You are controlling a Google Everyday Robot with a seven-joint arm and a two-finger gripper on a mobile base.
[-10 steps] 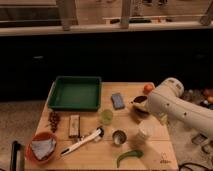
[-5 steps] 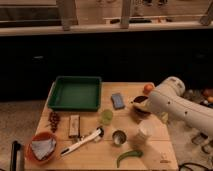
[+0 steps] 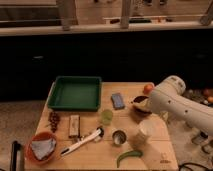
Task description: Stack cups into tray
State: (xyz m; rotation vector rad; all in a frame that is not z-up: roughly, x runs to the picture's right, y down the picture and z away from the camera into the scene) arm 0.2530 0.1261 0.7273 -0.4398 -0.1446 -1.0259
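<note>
The dark green tray (image 3: 75, 93) sits at the back left of the wooden table. A translucent light-green cup (image 3: 106, 116) stands in front of its right corner. A small steel cup (image 3: 118, 137) stands nearer the front. A larger cream-white cup (image 3: 145, 133) stands to its right. My white arm (image 3: 175, 102) comes in from the right. My gripper (image 3: 145, 119) is at its end, well above the table between the dark bowl and the cream-white cup, mostly hidden by the arm.
A dark bowl (image 3: 140, 103) and an orange fruit (image 3: 148, 88) sit by the arm. A blue item (image 3: 118, 100), a white tool (image 3: 82, 141), a green pod (image 3: 128, 157), a small block (image 3: 74, 125), grapes (image 3: 53, 120) and an orange bowl (image 3: 42, 148) lie around the table.
</note>
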